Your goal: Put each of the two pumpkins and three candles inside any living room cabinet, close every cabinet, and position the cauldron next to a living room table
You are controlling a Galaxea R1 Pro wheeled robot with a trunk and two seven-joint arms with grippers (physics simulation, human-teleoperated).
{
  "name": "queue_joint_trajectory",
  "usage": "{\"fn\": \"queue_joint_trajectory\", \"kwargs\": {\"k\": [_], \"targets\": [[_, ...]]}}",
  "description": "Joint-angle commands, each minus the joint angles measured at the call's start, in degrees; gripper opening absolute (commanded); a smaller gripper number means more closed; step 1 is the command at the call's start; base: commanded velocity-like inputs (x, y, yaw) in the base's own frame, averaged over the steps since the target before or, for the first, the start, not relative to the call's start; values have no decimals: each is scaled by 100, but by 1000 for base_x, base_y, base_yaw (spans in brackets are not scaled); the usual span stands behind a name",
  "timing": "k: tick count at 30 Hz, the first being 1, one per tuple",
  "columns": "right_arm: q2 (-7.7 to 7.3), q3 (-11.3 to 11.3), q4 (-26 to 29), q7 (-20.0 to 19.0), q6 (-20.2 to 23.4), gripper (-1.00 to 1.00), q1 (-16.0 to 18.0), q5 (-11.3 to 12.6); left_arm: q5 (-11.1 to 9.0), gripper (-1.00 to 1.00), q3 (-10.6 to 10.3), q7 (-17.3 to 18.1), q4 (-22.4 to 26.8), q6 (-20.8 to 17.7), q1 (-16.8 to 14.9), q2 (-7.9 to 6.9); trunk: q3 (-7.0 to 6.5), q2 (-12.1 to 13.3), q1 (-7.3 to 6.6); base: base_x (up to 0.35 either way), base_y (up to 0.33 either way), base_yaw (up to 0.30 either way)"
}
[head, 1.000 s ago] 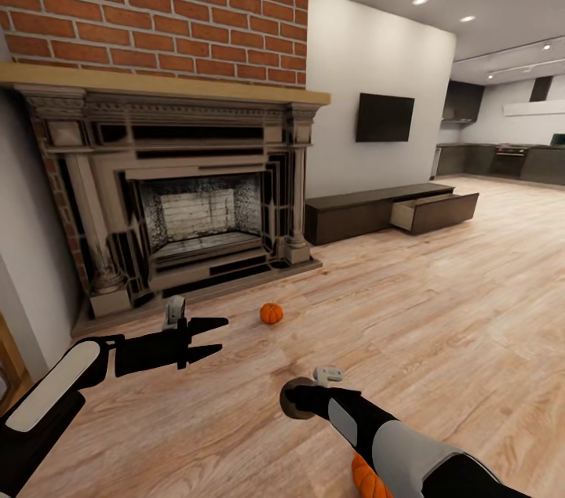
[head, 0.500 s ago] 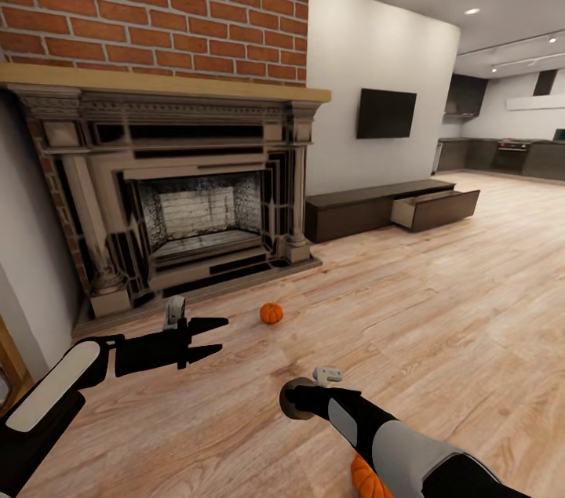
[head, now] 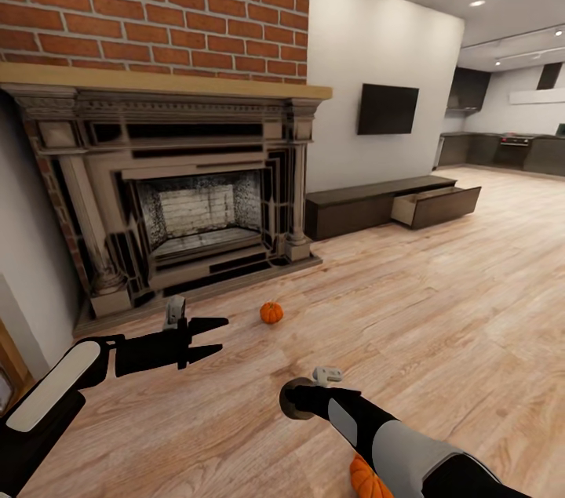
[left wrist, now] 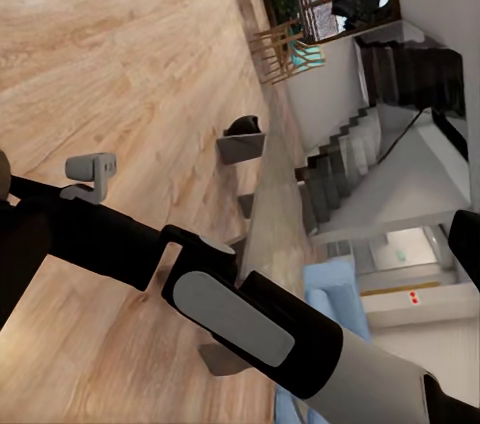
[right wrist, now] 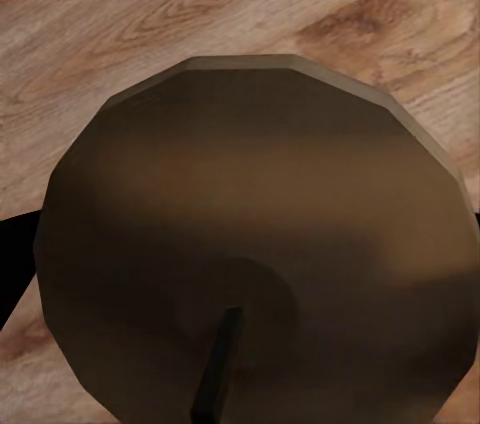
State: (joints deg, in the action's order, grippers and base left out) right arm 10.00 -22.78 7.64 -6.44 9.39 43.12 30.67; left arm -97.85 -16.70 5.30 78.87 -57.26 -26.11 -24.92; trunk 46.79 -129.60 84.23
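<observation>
**Q:** Head view first: where are the task's things?

**A:** One pumpkin (head: 271,313) sits on the wood floor (head: 439,310) just below frame centre, in front of the fireplace (head: 180,200). A second pumpkin (head: 367,478) peeks out at the bottom edge, partly hidden under the right arm. The cabinet (head: 369,208) runs along the white wall at centre right, below the wall television (head: 388,109), with its right-hand drawer (head: 435,205) pulled out.

**Q:** And the grippers?

**A:** The left gripper (head: 210,337) hovers over the floor at lower left, its two dark fingers spread apart with nothing between them. The right gripper (head: 298,398) is at lower centre, pointing toward the camera's left; a round brown object, a candle (right wrist: 255,244) seen end-on with a dark wick, covers most of the right wrist view, but I cannot tell how the fingers stand around it.

**Q:** Anything in the left wrist view?

**A:** The right arm (left wrist: 230,314) crosses the frame over the floor, with stairs (left wrist: 350,174) at the right.
</observation>
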Motion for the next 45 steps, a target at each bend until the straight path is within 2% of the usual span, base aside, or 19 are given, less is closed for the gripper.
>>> {"fn": "queue_joint_trajectory", "kwargs": {"k": [1,8,16,19,23,26,34,45], "targets": [[0,-7,0,-6,19,-100,4,9,46,100,-8,54,-3,-2,-3,-4,-3,39,-24,0,0,0],[0,-7,2,-39,13,-100,4,9,46,100,-8,54,-3,-3,-7,-12,-63,319,-177,0,0,0],[0,2,9,-382,-66,-100,4,16,46,100,-8,50,-20,-2,-6,-21,-147,640,-353,0,0,0],[0,8,9,-416,-68,-100,4,18,46,100,-3,54,-20,-2,-4,-27,-144,640,-353,0,0,-2],[0,4,9,-726,-69,-100,4,16,43,100,3,58,-20,-4,-6,-31,-135,640,-353,0,0,-174],[0,-1,9,-808,-70,-100,4,11,45,100,2,58,-20,-4,-7,-30,-122,640,-353,0,0,-225],[0,1,15,-852,-81,-100,4,15,46,100,0,54,-20,-1,-4,-25,-124,640,-353,0,-43,-43],[0,-2,15,-936,-78,-100,4,16,55,100,0,50,-20,4,-4,-23,-199,640,-353,0,-220,-195]]}}
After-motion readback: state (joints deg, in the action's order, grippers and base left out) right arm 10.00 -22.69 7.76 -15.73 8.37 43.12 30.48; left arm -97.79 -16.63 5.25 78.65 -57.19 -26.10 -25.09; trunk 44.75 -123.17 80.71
